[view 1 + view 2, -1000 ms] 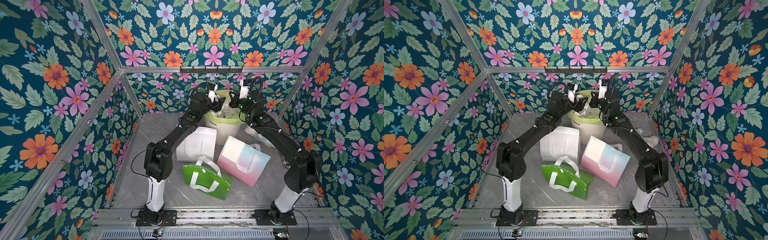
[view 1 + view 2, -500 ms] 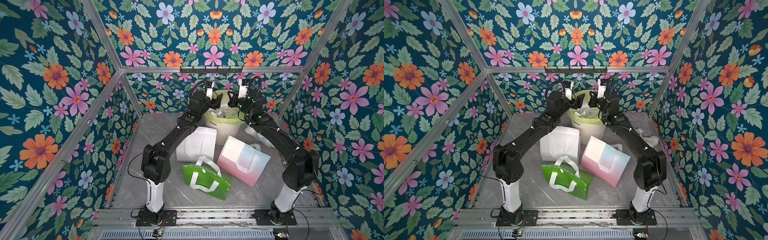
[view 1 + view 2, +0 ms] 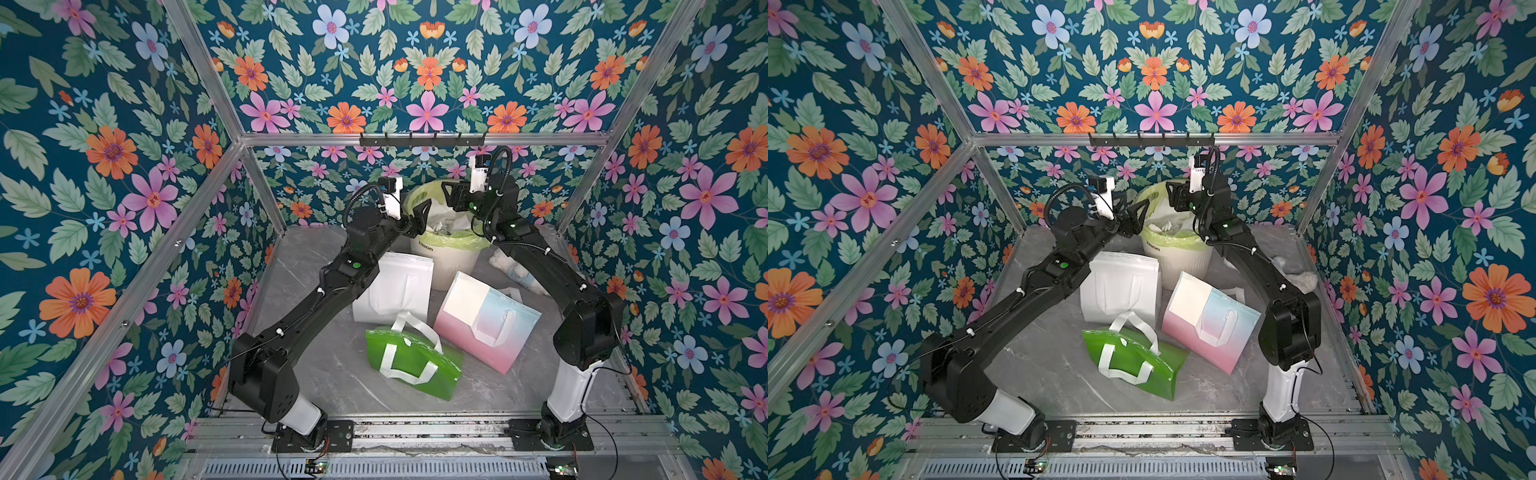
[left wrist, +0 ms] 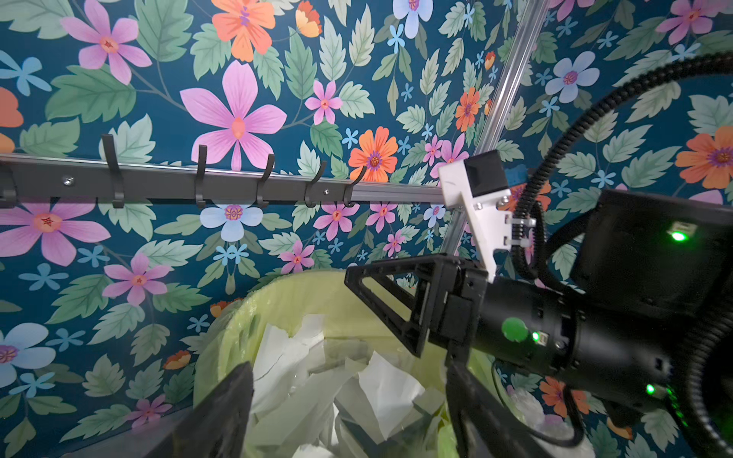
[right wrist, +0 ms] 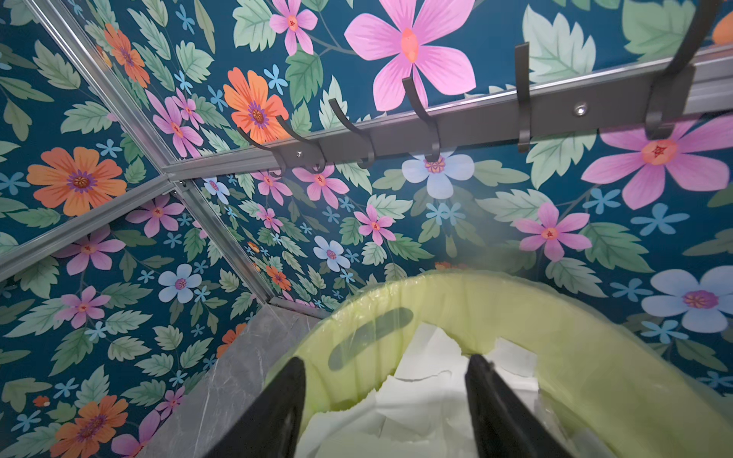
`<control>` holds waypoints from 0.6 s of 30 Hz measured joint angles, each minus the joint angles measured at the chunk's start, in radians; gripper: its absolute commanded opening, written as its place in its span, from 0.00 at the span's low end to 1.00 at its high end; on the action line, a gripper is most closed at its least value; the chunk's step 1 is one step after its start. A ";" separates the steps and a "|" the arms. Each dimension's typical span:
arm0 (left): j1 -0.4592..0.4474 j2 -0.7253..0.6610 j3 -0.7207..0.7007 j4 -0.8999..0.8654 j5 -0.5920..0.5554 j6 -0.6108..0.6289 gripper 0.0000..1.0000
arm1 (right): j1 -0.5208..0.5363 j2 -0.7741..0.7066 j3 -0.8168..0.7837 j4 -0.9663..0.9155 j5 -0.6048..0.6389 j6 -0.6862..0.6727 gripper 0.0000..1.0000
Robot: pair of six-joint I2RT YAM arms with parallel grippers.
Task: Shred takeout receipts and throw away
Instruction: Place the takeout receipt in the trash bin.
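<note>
Our right claw has just sprung open and empty, matching our left claw, so the torn takeout receipts now lie in the bin directly below both claws.

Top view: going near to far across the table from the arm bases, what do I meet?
Green bag → pink bag → white bag → bin
</note>
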 measured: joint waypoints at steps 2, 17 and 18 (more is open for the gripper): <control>0.000 -0.033 -0.036 -0.009 -0.001 -0.003 0.76 | 0.000 0.000 0.010 -0.013 0.003 -0.009 0.70; -0.003 -0.185 -0.167 -0.143 0.045 -0.050 0.74 | 0.029 -0.375 -0.247 -0.113 0.017 -0.135 0.73; -0.004 -0.191 -0.174 -0.148 0.054 -0.051 0.74 | 0.034 -0.418 -0.281 -0.118 0.016 -0.144 0.73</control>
